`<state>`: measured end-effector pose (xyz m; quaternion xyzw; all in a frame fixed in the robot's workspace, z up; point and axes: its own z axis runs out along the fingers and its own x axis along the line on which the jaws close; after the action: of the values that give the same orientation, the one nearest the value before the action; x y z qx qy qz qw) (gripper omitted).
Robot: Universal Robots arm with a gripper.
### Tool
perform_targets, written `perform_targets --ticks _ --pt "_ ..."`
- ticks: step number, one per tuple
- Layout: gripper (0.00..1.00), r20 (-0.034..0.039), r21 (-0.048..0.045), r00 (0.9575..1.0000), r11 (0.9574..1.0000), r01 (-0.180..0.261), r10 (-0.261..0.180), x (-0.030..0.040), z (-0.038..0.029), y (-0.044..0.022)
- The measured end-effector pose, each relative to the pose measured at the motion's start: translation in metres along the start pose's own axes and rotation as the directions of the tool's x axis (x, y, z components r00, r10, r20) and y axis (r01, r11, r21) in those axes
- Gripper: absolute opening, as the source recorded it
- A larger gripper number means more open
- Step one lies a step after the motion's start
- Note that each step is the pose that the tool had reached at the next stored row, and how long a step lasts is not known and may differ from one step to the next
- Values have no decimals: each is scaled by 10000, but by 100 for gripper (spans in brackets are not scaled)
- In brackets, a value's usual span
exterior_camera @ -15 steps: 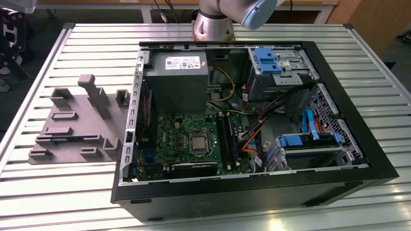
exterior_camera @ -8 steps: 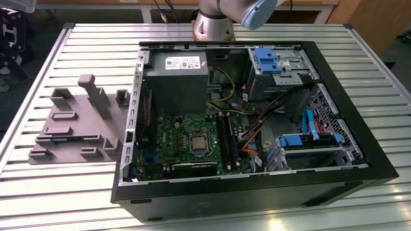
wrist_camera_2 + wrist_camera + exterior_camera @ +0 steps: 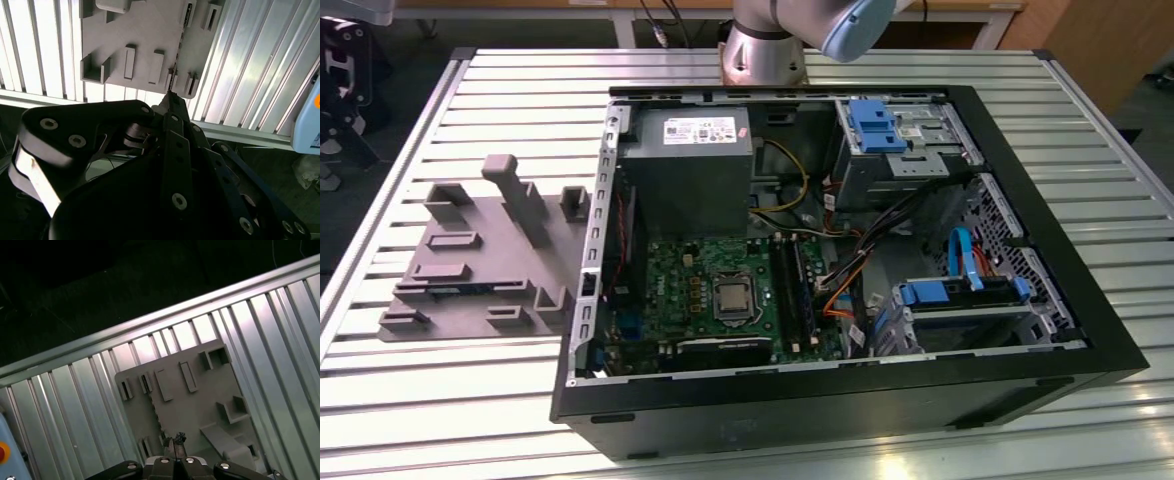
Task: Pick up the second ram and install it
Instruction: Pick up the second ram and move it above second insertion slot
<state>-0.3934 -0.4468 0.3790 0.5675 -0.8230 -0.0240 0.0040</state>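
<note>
The second ram (image 3: 454, 289) stands on edge in a slot of the grey fixture block (image 3: 467, 250), near that block's front on the exterior view's left. In both wrist views it is a thin dark strip (image 3: 181, 40) (image 3: 156, 415) running across the block (image 3: 140, 30) (image 3: 200, 390). My gripper (image 3: 170, 97) (image 3: 175, 438) hangs well above the block, in line with the strip. Its fingertips are together with nothing between them. The black memory slots (image 3: 787, 280) lie on the green motherboard inside the open computer case (image 3: 854, 400).
The case takes up the middle and the exterior view's right of the slatted metal table (image 3: 520, 90), with a power supply (image 3: 687, 150), blue drive brackets (image 3: 874, 125) and loose cables inside. The arm's base (image 3: 761, 50) stands behind the case. The table's edge rail (image 3: 150, 320) runs past the block.
</note>
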Motion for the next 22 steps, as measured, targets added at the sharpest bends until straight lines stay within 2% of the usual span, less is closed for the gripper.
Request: perform_targets --ticks 22 --pt "11 -22 -10 9988 9988 494 -494 0 0 0"
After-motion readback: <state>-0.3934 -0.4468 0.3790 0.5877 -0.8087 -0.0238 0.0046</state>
